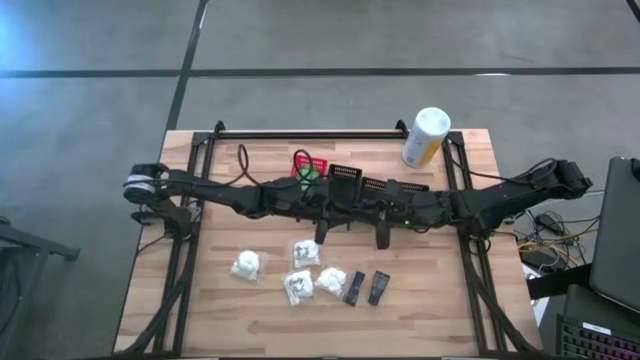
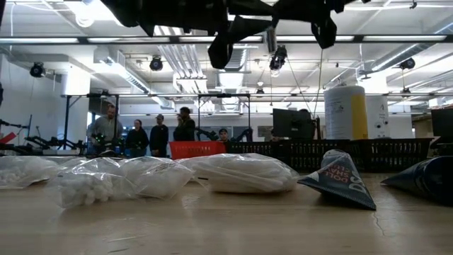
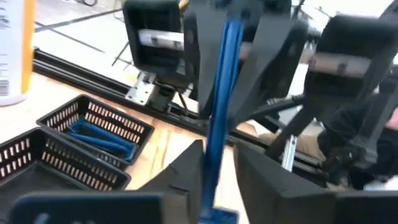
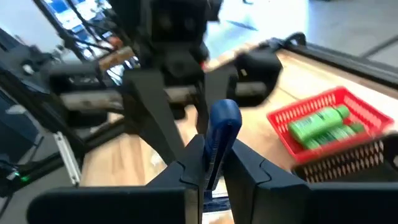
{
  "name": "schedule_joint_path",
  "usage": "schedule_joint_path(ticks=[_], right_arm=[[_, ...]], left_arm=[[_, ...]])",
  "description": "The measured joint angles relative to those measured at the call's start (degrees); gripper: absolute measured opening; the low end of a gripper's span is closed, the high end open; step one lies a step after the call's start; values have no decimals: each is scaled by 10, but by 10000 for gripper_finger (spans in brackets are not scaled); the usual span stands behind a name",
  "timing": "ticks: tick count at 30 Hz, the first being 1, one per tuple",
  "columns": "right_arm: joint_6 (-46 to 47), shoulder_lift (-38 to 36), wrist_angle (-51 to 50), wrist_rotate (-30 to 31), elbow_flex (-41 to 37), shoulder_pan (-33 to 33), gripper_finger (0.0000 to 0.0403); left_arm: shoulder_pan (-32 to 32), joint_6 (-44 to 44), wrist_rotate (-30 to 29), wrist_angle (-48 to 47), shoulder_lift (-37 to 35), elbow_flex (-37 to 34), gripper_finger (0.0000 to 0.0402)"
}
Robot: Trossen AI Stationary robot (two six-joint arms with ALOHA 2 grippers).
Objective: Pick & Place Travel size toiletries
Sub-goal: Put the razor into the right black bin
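Opening the left gripper [image 3: 214,171] around a blue stick [image 3: 219,93], handing it over upright above the middle of the table [image 1: 440,310]. Taking it with the right gripper [image 4: 214,165], shut tight on the same blue stick [image 4: 222,124]. Holding the one load where the two grippers meet, just short of the row of baskets, well clear of the boards.

Leaving plenty behind on the near half of the table: four white crinkly pouches [image 1: 298,288] in a loose cluster, two dark flat packets [image 1: 366,288] just beside them. Spotting green tubes [image 4: 323,127] already lying in the red basket [image 4: 364,106], and more blue sticks [image 3: 99,134] lying in a black slotted basket [image 3: 144,129] near the white-and-yellow canister [image 1: 425,137].

Judging the step as delivery, so aiming for that black basket. Keeping the stick steady while crossing the rim, lowering until close to the basket floor before releasing. Backing the left gripper away rather than crowding, with the two wrists so near each other. Watching for a stick tipping in the grip and catching on the slotted wall, or bouncing out if released too high.
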Motion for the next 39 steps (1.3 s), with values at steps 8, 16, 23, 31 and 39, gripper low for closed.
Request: schedule_joint_path(ticks=[8, 16, 23, 31, 39], right_arm=[[114, -13, -129, 45, -1, -20, 34], [321, -54, -469, -13, 8, -125, 43], [286, -50, -530, -98, -2, -264, 40], [243, -20, -532, -222, -24, -395, 47], [270, 11, -529, -259, -64, -410, 49]], left_arm=[[0, -29, -3, -8, -1, 1, 193], [0, -36, -27, -166, -18, 1, 210], [0, -20, -61, -297, -48, -1, 206], [0, 9, -64, -320, -57, -5, 206], [3, 36, -86, -342, -58, -6, 206]])
